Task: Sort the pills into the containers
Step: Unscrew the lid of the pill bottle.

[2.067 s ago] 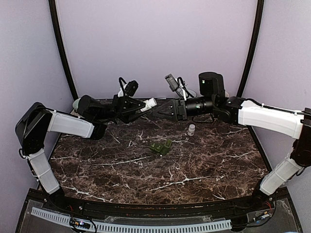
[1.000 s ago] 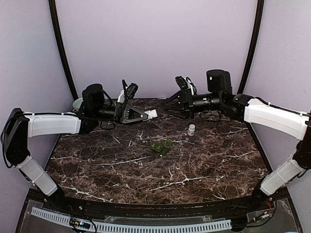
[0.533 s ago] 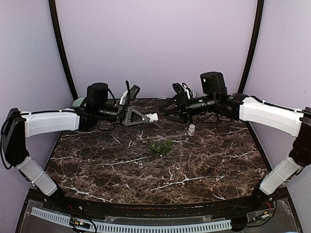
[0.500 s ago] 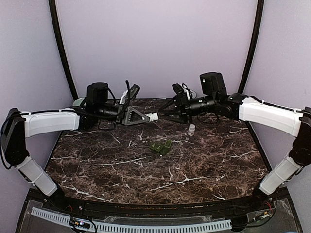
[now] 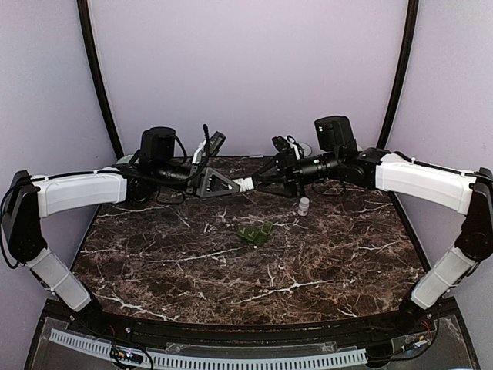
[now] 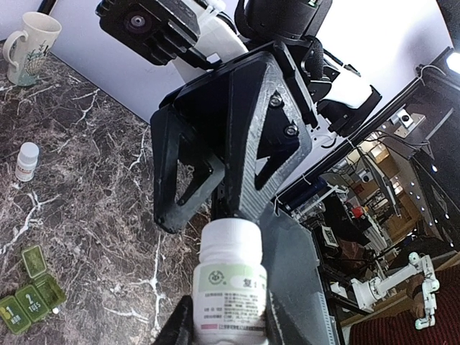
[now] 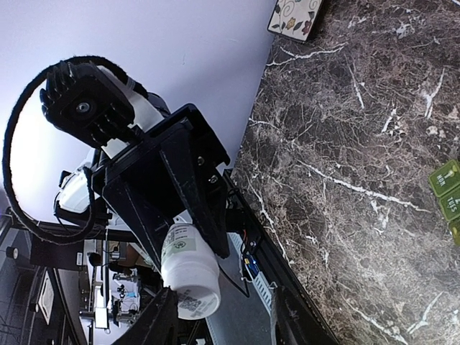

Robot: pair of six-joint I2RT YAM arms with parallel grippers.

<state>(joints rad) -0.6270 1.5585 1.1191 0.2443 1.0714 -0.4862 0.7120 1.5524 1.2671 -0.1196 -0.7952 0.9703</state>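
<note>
We are clamping the white pill bottle [image 6: 231,287] in our left gripper [image 5: 229,185], holding it level in the air above the marble table [image 5: 154,254], its cap pointing at our right gripper [image 7: 223,310]. That claw's jaws are standing apart on either side of the cap, not squeezing it. Below, a small white vial [image 5: 303,205] is standing near the green pill organizer [image 5: 255,233]
</note>
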